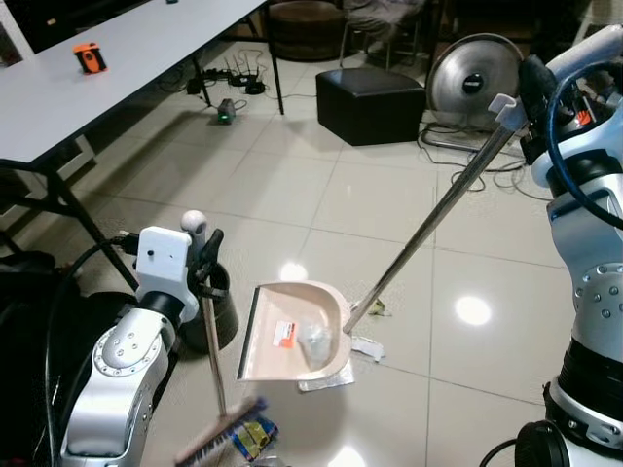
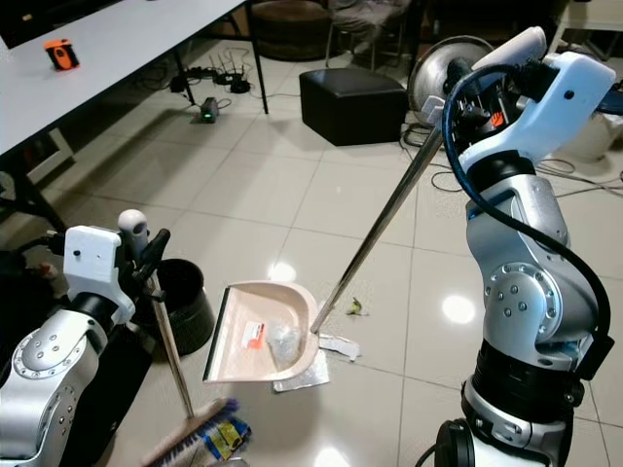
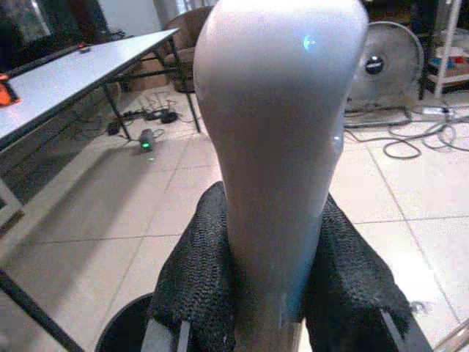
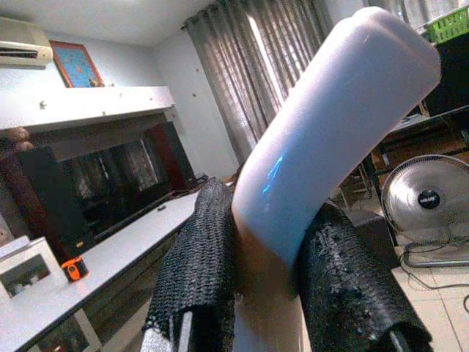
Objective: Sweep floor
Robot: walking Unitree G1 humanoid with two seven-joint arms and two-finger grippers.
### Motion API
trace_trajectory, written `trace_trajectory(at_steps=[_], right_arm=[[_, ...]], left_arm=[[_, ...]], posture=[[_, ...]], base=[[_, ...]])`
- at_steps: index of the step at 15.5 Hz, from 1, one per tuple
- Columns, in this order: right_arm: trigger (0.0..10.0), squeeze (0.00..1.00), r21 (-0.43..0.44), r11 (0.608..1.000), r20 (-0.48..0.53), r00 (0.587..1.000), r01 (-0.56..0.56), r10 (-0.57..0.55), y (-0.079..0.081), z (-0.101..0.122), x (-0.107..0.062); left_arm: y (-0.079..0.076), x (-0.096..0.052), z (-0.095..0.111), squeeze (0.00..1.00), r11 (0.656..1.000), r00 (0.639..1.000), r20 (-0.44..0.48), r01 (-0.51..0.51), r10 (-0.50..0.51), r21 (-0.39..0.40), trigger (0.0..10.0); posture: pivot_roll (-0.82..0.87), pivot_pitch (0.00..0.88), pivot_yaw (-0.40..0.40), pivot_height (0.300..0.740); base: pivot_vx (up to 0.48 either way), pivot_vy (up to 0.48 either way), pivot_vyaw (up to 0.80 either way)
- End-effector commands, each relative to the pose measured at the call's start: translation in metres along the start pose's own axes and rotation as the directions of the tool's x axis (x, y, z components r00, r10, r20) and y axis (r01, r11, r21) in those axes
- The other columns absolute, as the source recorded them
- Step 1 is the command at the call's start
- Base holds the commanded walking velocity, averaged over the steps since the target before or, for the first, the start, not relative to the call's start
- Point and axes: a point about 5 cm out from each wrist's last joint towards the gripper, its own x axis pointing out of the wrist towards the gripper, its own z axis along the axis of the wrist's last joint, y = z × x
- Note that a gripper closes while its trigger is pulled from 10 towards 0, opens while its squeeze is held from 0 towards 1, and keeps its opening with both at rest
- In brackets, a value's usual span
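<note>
— Around the work? Black bin (image 1: 216,316) beside broom (image 1: 216,440), ottoman (image 1: 370,102) and fan (image 1: 474,80) beyond.
— Grips? Left gripper (image 1: 206,261) clamped on broom handle; right gripper (image 2: 465,105) clamped on metal pole of beige plastic dustpan (image 1: 297,336), held above glossy tiles and wrappers (image 1: 255,435).

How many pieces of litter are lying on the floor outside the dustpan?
At least 4 that I can see: a colourful wrapper by the broom head, flat silvery pieces by the dustpan, a small green scrap. Others may be hidden.

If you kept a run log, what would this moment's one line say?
left gripper: shut on broom | right gripper: shut on dustpan handle | dustpan: held above floor, holds wrapper | litter: beside pan, at bristles
</note>
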Motion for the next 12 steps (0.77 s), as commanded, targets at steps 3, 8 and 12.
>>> trace_trajectory(at_steps=[3,8,12], right_arm=[[10.0,0.00,0.025,1.000,0.057,0.998,-0.015,0.014,0.0064,0.0121,0.0053],[10.0,0.00,0.025,1.000,0.072,0.997,0.005,-0.006,0.0025,0.0167,0.0084],[10.0,0.00,0.023,0.999,0.086,0.996,0.029,-0.031,-0.0022,0.0204,0.0096]], left_arm=[[0.0084,0.0012,0.0157,0.00,0.998,0.996,0.071,-0.058,0.057,0.023,10.0],[0.0052,-0.0002,0.0145,0.00,0.998,0.996,0.070,-0.055,0.054,0.003,10.0],[0.0003,0.0020,0.0182,0.00,0.999,0.994,0.100,-0.039,0.038,0.005,10.0]], posture=[[0.01,0.000,0.084,0.740],[0.01,0.000,0.078,0.740],[0.01,0.000,0.077,0.740]], base=[[0.000,0.000,0.69],[0.000,0.000,0.80],[0.000,0.000,0.80]])
